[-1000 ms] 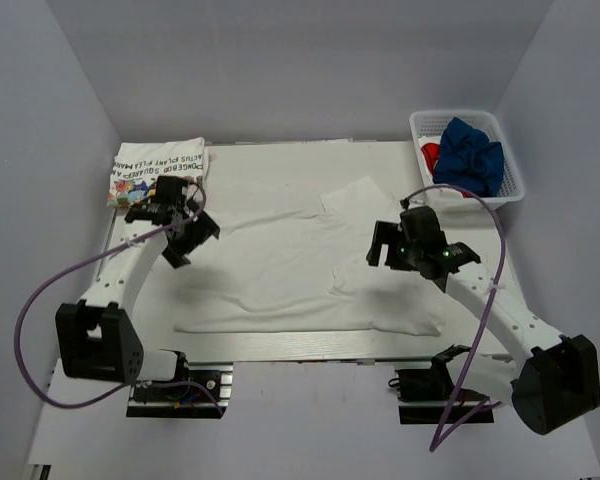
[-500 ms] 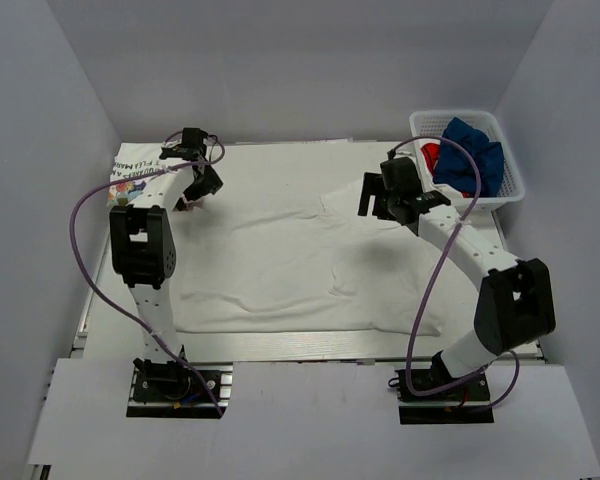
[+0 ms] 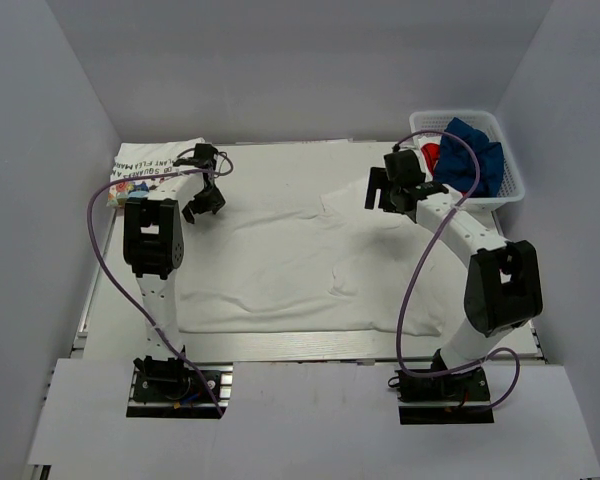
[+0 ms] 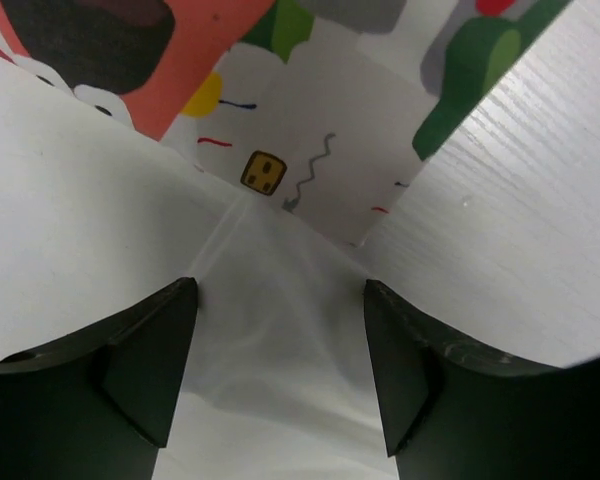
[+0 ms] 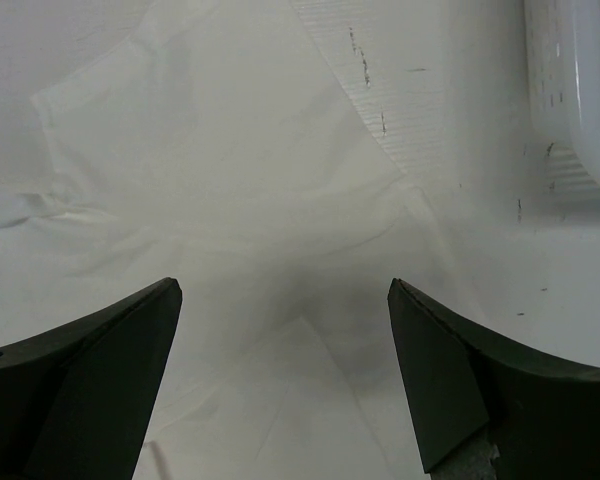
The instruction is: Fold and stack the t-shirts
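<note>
A plain white t-shirt [image 3: 280, 262] lies spread flat over the middle of the table. A folded white tee with colourful print and black lettering [image 3: 152, 170] lies at the far left. A navy tee [image 3: 472, 155] and a bit of red-and-white cloth [image 3: 431, 153] sit in the basket. My left gripper [image 3: 202, 201] is open over the shirt's far left corner [image 4: 270, 330], just short of the printed tee [image 4: 300, 120]. My right gripper [image 3: 386, 193] is open over the shirt's far right sleeve [image 5: 230, 180]. In both wrist views the gripper [image 4: 280, 375] [image 5: 280, 390] is empty.
A white plastic lattice basket [image 3: 512, 175] stands at the far right corner; its rim shows in the right wrist view [image 5: 570, 110]. Grey walls close in the table at the back and both sides. Purple cables loop beside both arms.
Both arms have reached out from the middle of the shirt to its far edge. The left gripper now hangs by the printed tee, the right by the sleeve near the basket.
</note>
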Robot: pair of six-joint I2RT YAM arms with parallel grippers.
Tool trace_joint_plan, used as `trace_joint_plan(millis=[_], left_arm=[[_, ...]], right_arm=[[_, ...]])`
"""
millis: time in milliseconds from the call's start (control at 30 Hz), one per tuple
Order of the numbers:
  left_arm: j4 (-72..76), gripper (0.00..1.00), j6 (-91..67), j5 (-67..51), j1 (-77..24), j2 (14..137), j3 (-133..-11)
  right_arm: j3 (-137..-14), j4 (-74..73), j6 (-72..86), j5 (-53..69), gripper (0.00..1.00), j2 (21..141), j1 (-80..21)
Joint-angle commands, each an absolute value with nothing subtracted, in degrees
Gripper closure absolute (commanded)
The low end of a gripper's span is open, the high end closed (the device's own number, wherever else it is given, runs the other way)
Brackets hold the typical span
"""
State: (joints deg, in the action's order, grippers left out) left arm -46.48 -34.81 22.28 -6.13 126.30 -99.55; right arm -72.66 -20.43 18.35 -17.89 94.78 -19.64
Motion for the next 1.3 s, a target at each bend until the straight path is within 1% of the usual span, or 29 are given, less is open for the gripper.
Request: trace_joint_plan(millis=[0,33,67,133,300,433,500,667,767,833,867,900,933,1000,1033,1100,1133,1167,1200,1267], left_arm=[[-45.4,0.23,-36.3,23.6,-6.3,125.3,-98.4],[-45.4,0.23,-36.9,24.4,-6.3,125.9,-98.4],[-45.4,0.27,-36.9,24.4,-6.3,126.5,-99.1],[-48.1,0.30,-38.2,26.0,-6.3,128.6,-101.8],[-48.8,0.30,-38.8,25.8,-5.8,129.1,-102.6],[-46.3,0.30,-38.8,24.3,-5.3,126.6,-100.5],[-45.6,0.26,-38.8,24.3,-5.3,126.6,-100.5],[-46.1,0.26,-38.2,24.8,-5.3,126.6,-101.5],[-45.6,0.29,-38.2,24.8,-5.3,128.0,-101.5],[-46.1,0.34,-38.2,24.3,-5.3,128.6,-101.5],[-46.1,0.40,-38.2,24.3,-5.3,128.6,-101.5],[-46.1,0.40,-38.2,24.3,-5.3,128.6,-101.5],[-46.1,0.47,-38.2,24.3,-5.3,128.6,-100.8],[-45.4,0.56,-38.2,24.3,-5.3,128.0,-100.3],[-44.2,0.67,-37.7,23.6,-5.3,127.4,-99.4],[-43.3,0.77,-37.1,22.9,-5.8,126.7,-98.4],[-43.3,0.83,-37.1,22.9,-5.8,126.7,-97.7],[-43.3,0.87,-37.1,22.9,-5.8,126.7,-97.6],[-43.3,0.92,-37.1,22.9,-5.8,126.7,-97.6],[-43.9,1.00,-37.1,22.9,-5.8,126.2,-97.6]], right_arm=[[-75.5,-18.9,17.1,-17.5,0.10,96.1,-19.0],[-75.5,-18.9,17.1,-17.1,0.10,96.4,-18.6],[-75.8,-18.8,17.0,-17.1,0.10,96.7,-18.6],[-75.9,-18.7,16.3,-16.7,0.10,97.5,-18.4],[-77.5,-17.3,13.3,-15.9,0.10,100.5,-18.2],[-81.0,-17.8,11.9,-16.1,0.10,103.7,-17.8],[-83.0,-17.8,11.6,-16.1,0.10,104.8,-17.8],[-83.9,-17.5,11.5,-15.7,0.10,107.0,-17.8],[-84.5,-17.1,10.8,-16.2,0.10,108.3,-17.8],[-85.9,-16.6,10.4,-16.3,0.10,109.0,-17.7],[-86.3,-16.5,10.3,-16.4,0.10,110.4,-17.5],[-87.7,-16.7,10.3,-16.3,0.10,111.0,-17.3],[-89.1,-16.7,10.3,-16.1,0.10,111.5,-17.3],[-91.6,-16.4,10.6,-15.4,0.10,114.5,-17.3],[-93.2,-16.0,10.5,-15.0,0.10,116.3,-17.3],[-97.2,-15.9,10.5,-15.0,0.10,119.5,-17.0],[-100.0,-16.0,10.4,-15.4,0.10,122.1,-16.9],[-101.7,-16.7,10.3,-16.0,0.10,124.8,-16.7],[-106.3,-17.0,10.3,-16.3,0.10,127.3,-16.7],[-109.1,-17.6,10.1,-16.4,0.10,132.2,-16.6]])
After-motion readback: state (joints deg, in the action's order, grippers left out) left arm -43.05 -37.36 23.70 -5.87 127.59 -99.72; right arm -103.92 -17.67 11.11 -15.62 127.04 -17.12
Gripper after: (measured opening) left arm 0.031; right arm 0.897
